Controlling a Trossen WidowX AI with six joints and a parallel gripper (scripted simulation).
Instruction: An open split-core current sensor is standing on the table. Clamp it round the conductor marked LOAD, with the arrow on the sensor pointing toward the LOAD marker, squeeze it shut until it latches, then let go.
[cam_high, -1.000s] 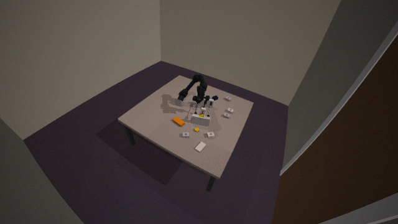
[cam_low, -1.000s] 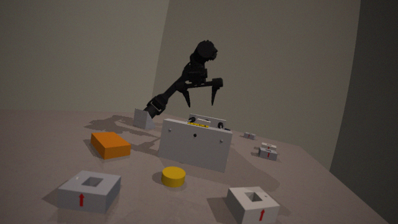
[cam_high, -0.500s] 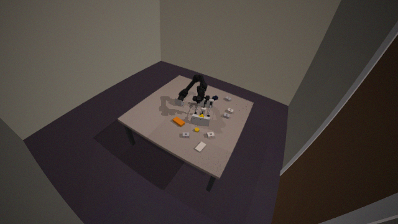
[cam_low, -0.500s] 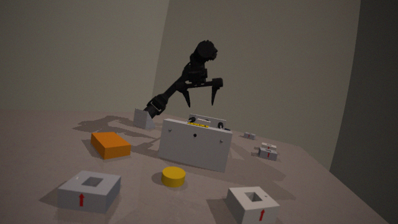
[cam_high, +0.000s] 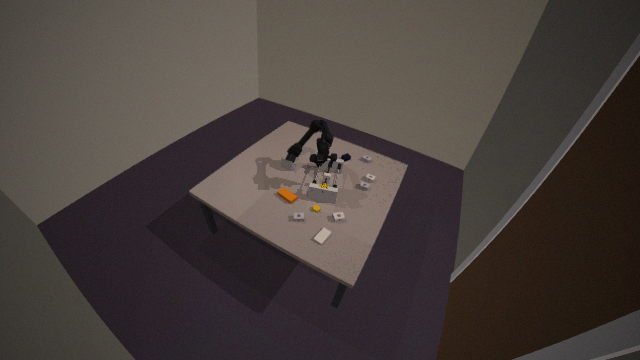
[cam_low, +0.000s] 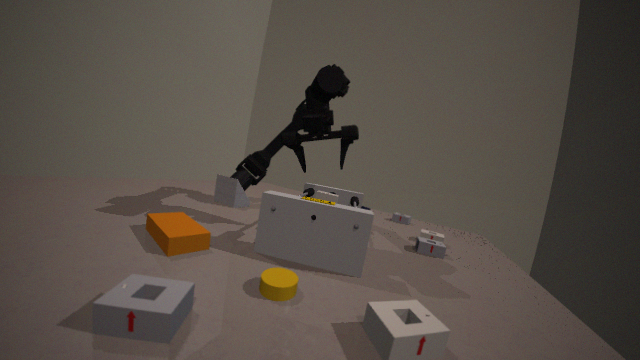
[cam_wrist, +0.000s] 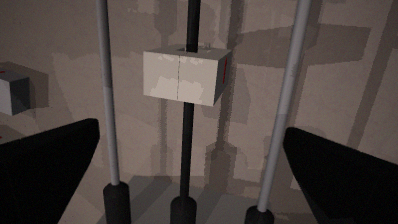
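A white sensor block (cam_wrist: 162, 75) (cam_low: 327, 195) (cam_high: 327, 175) sits round the middle black conductor (cam_wrist: 187, 150), between two grey rods. Its halves look closed, with a thin seam on the near face in the wrist view. A red arrow (cam_wrist: 225, 71) is on its right side face; its direction is not clear. A yellow label (cam_low: 318, 201) (cam_high: 324, 185) is on top of the near panel (cam_low: 300, 240) (cam_high: 322, 194); its text cannot be read. My gripper (cam_wrist: 194, 132) (cam_low: 323, 170) is wide open and empty above the rods, its fingers apart from the sensor.
An orange block (cam_high: 287, 195) (cam_low: 177, 232) lies left of the near panel. A yellow disc (cam_high: 316, 208) (cam_low: 278, 285), a grey block (cam_high: 299, 216) and a white block (cam_high: 339, 216) lie before it. A flat white block (cam_high: 322, 235) lies nearer the edge. Several small blocks stand right.
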